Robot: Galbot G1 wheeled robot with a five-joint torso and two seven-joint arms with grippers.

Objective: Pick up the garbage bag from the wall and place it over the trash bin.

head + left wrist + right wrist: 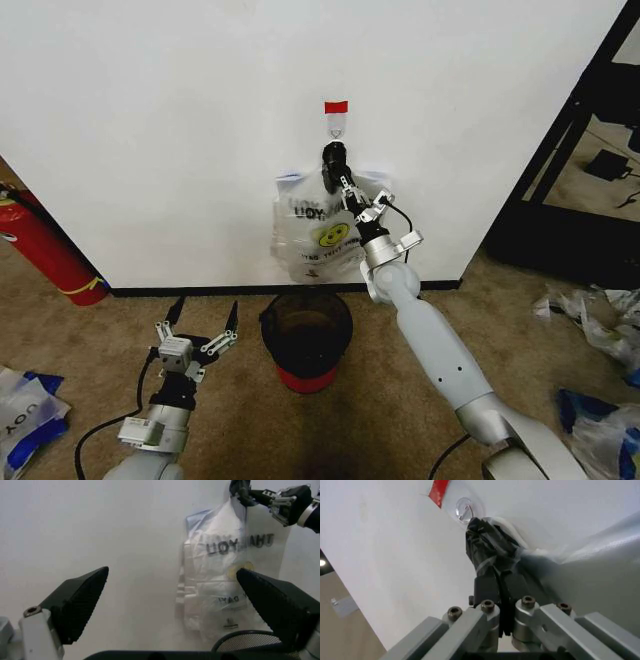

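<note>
Your right gripper [338, 172] is clamped on the garbage bag [318, 238] at its gathered top, just below the hook [337, 126], so the bag hangs flat against the wall [180, 120] directly above the trash bin [306, 338]. Left of the bin, your left gripper [197, 331] waits with jaws spread wide.

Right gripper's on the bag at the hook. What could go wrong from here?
1. The right gripper is shut on the garbage bag just under the hook; thin plastic may tear or snag.
2. The trash bin sits directly below; the limp bag could drop in unopened.
3. The left gripper hangs open, far away.
</note>
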